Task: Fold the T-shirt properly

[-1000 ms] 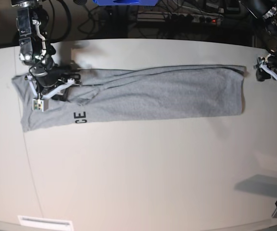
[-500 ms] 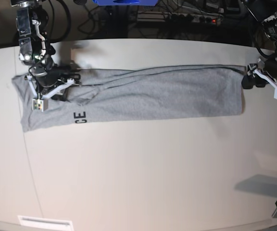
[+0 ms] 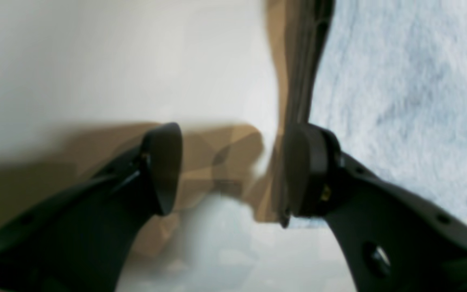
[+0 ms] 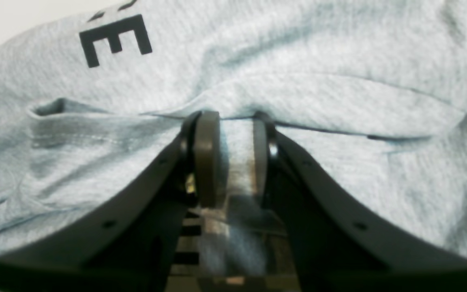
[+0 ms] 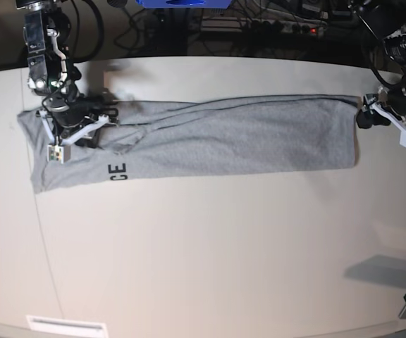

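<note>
**Long grey shirt, one end pinched**

The T-shirt (image 5: 210, 141) lies folded into a long band across the white tabletop (image 5: 210, 267). The right hand (image 4: 230, 156) is clamped on a fold of its fabric near the black lettering (image 4: 114, 38). The left hand (image 3: 233, 170) gapes wide at the shirt's far edge, holding nothing.

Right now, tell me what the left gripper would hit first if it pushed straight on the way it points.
Probably the T-shirt: the open left gripper sits at its edge, one finger over the cloth, the other over bare table. Blur hides the height, so it might meet table first.
</note>
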You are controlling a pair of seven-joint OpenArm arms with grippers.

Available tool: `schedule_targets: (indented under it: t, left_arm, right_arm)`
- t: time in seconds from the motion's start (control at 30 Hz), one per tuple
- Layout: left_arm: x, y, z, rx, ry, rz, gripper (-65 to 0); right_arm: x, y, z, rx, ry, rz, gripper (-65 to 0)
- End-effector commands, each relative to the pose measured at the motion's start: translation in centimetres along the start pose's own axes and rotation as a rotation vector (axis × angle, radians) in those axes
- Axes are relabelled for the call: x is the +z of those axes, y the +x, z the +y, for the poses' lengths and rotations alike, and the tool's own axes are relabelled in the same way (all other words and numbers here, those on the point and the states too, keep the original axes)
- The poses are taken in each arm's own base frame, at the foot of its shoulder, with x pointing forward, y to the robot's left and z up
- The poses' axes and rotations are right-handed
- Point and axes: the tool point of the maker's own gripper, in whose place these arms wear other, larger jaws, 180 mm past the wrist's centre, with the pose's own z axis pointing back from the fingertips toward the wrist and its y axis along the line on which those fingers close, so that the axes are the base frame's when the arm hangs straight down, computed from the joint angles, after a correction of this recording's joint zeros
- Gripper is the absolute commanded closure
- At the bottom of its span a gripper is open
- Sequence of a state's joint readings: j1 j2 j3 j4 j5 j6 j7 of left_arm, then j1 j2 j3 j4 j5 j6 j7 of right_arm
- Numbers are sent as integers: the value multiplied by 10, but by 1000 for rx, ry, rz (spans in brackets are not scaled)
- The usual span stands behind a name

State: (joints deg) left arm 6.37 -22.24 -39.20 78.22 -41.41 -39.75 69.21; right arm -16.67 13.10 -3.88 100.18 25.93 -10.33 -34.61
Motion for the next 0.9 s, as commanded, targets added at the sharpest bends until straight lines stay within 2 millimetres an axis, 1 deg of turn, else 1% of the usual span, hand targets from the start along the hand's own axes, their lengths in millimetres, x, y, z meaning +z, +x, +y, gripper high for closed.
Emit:
schedule_targets:
  t: [0.0, 0.07, 0.13, 0.27, 0.4, 0.53, 0.67, 0.87]
  left_arm:
    - [6, 12, 5, -23, 12, -24, -395]
    - [1, 17, -4, -45, -8, -22, -395]
    - [-5, 18, -13, -68, -28, -7, -395]
    - [-17, 10, -31, -67, -71, 9, -395]
    - [-22, 6, -40, -52, -90, 9, -395]
    - [-23, 4, -41, -50, -94, 12, -395]
    - [-31, 0, -55, -88, -125, 44, -395]
    - [-37, -4, -65, -80, -148, 48, -395]
  right_arm:
    - [1, 8, -2, 8, -3, -21, -145]
    - [1, 8, -3, 7, -4, -21, -145]
    - [1, 8, -3, 7, -4, -21, -145]
    - [1, 8, -3, 7, -4, -21, -145]
    - [1, 8, -3, 7, -5, -22, -145]
    - [1, 8, -3, 7, -5, -22, -145]
    - [1, 9, -3, 7, -5, -23, -145]
    - [1, 10, -3, 7, -5, -25, -145]
